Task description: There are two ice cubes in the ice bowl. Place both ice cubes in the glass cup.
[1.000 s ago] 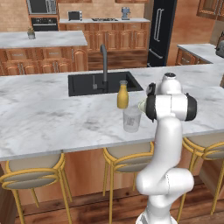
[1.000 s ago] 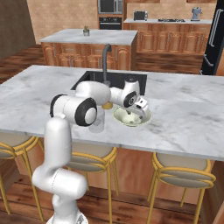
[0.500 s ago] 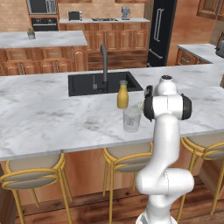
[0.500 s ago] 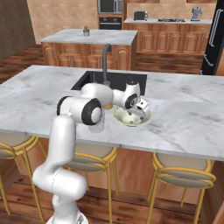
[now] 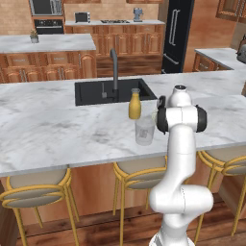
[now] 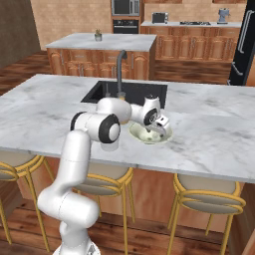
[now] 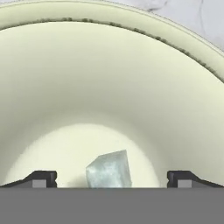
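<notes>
Hand view, claw low inside the ice bowl. Notes run from biggest thing to smallest.

Tabletop (image 6: 209, 129): marble, carries everything. Its slick surface means a shoved bowl would slide rather than stay put.

Ice bowl (image 7: 109, 83): pale yellow-green wall rises around the camera from 9 through 12 to 3 o'clock. In the right base view the bowl (image 6: 150, 133) sits under the wrist, just in front of the sink. Risk: if I descend off-centre, a fingertip meets the curved wall and pushes or tips the bowl.

Glass cup (image 5: 144, 129): in the left base view, upright just in front of the orange bottle (image 5: 135, 104). The bottle stands close by, so a wide swing during transfer could knock it over.

Claw (image 7: 112, 179): jaws spread fully, nothing held; tips at 7 and 5 o'clock of the hand view.

Ice cube (image 7: 109, 169): lies on the bowl floor at 6 o'clock, between the tips, touching neither. I see one cube; I cannot tell where the second is. Risk: the cube sits skewed to the jaws, so closing may squirt it sideways.
</notes>
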